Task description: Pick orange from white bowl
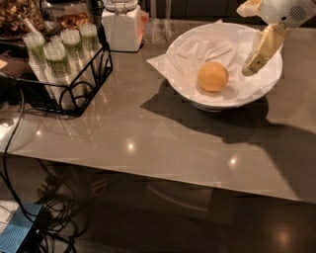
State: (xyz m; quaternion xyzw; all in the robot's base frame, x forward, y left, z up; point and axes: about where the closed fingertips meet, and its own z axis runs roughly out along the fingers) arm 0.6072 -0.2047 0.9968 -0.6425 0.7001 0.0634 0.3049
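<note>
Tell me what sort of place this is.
Likely a snack counter or break-room kitchenette: a wire rack of small cups, a lidded white jar and dishes of snacks stand on the counter. The gripper hangs over the white bowl, not touching the orange.
</note>
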